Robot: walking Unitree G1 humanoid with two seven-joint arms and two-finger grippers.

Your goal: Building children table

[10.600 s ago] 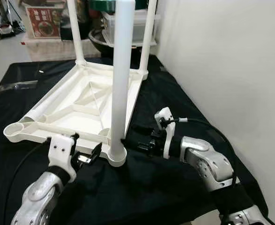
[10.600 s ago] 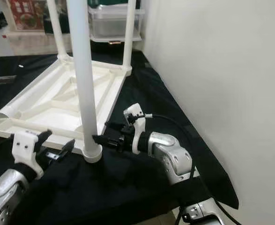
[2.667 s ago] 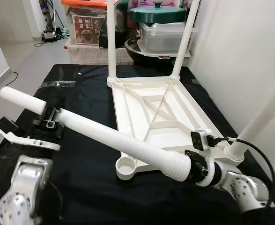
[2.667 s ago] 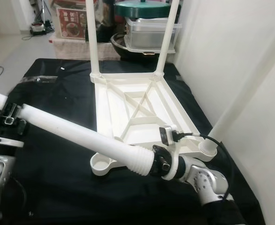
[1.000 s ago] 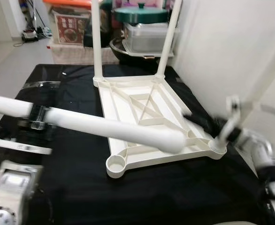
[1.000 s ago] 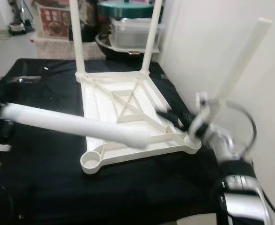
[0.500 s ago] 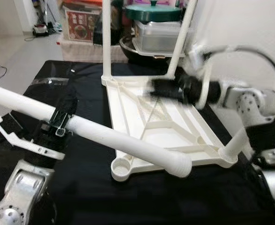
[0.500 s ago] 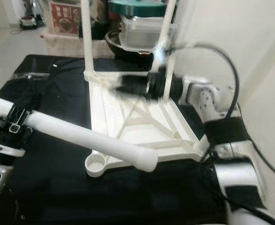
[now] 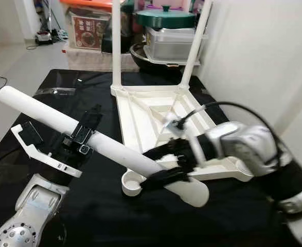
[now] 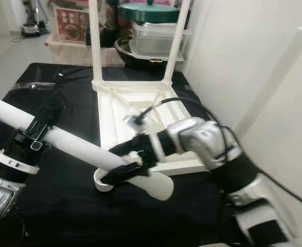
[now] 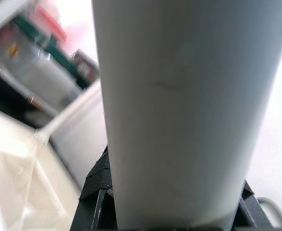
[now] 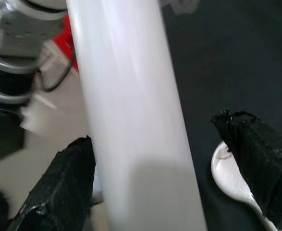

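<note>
Left-eye view first: what is nearest?

— The loose table leg, a long white tube slanting above the black cloth. The left gripper is clamped around its upper half; the right gripper straddles it near the ribbed lower end, fingers spread either side, contact unclear.

— How should it handle?

— Probably light, stiff hollow plastic, and smooth, so likely slippery. Gripping near both ends looks sensible to steer the tip.

— And beyond?

— The empty corner socket just beside that tip, then the upturned tabletop with two far legs standing up.
</note>
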